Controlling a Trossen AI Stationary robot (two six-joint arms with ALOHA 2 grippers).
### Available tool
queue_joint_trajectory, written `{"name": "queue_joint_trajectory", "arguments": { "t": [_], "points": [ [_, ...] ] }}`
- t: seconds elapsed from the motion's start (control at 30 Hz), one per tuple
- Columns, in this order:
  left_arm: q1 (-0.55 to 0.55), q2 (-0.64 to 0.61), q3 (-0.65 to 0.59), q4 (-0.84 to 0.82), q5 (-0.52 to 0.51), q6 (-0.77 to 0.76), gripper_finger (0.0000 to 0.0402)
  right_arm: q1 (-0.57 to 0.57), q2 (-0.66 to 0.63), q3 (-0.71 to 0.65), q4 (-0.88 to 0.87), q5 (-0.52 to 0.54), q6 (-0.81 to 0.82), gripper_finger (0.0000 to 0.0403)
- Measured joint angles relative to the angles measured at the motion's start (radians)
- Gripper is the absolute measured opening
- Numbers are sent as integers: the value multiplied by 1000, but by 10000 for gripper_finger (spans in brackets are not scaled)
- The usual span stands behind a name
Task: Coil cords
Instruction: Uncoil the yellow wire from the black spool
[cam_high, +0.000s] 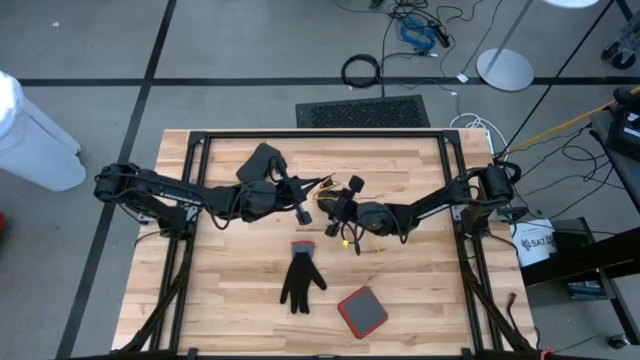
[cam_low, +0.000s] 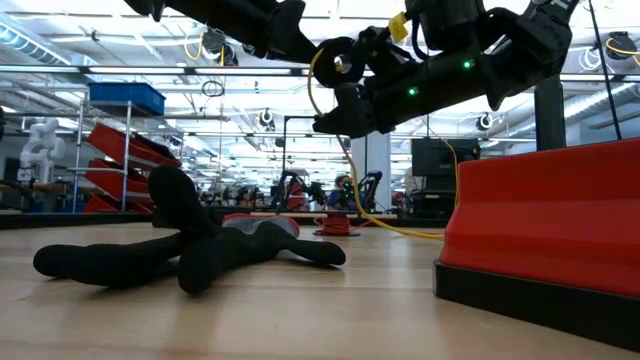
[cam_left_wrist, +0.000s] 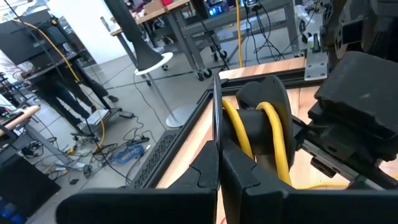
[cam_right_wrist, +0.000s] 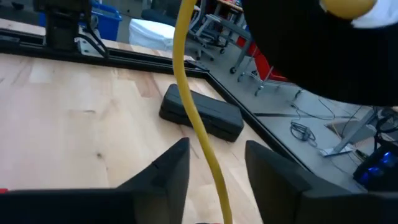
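From above, the 2 tools meet over the counter (cam_high: 230, 300) centre: the left tool (cam_high: 303, 212) just left of the right tool (cam_high: 342, 210), the yellow cord (cam_high: 352, 238) hanging between and trailing near-right. A glove (cam_high: 300, 278) and a red pad (cam_high: 362, 311) lie nearer, clear of both. At counter height, the cord (cam_low: 352, 160) drops from the right tool (cam_low: 345, 95) to the wood. The left wrist shows its fingers (cam_left_wrist: 205, 177) closed, cord loops (cam_left_wrist: 268, 134) just beyond. The right wrist shows the fingers (cam_right_wrist: 171, 168) parted, the cord (cam_right_wrist: 196, 118) running lengthwise between them, a black case (cam_right_wrist: 202, 114) beyond.
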Motion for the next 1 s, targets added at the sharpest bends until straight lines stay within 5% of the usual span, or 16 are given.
{"name": "queue_joint_trajectory", "arguments": {
  "t": [0.27,0.67,1.0],
  "points": [
    [0,0,0,-2,0,0,0,0,0,0,9,-62,2,12],
    [12,0,0,-80,-20,3,0,35,-6,2,108,-147,14,2],
    [12,0,0,-111,-51,5,0,141,-157,2,-32,222,-87,1]
  ]
}}
